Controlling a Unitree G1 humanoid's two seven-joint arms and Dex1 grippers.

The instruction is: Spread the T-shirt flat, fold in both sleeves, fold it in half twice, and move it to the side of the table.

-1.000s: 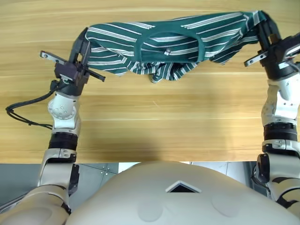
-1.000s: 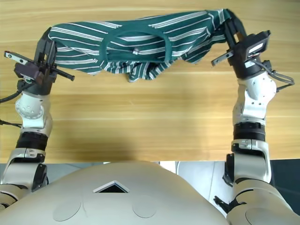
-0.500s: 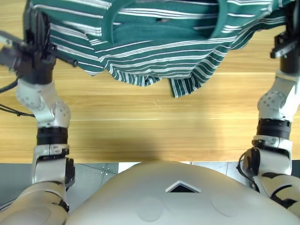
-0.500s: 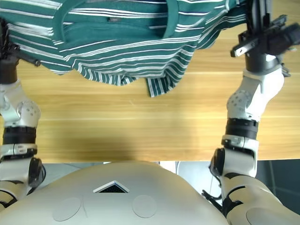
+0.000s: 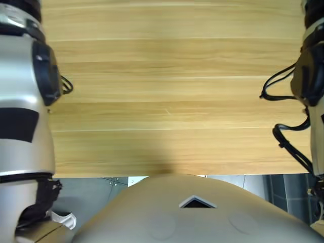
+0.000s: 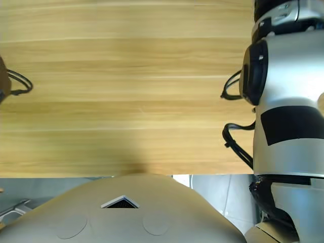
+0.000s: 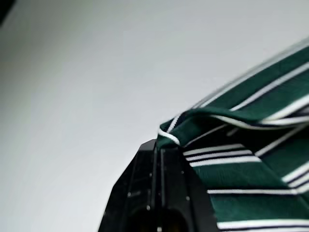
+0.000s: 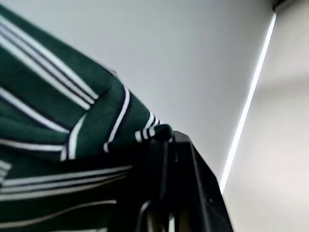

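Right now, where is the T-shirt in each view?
Left eye view: the table, with both arms running up past the top edge.
Right eye view: the same table.
Left wrist view: T-shirt pinched in the left jaws, pale background behind.
Right wrist view: T-shirt pinched in the right jaws.
Shared landmark: the shirt's white stripes; for the eye views, the table.

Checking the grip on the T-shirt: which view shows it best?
Left wrist view: the T-shirt edge is plainly pinched in the left gripper. The right wrist view shows the right gripper pinching it, less clearly. The eye views face the table.
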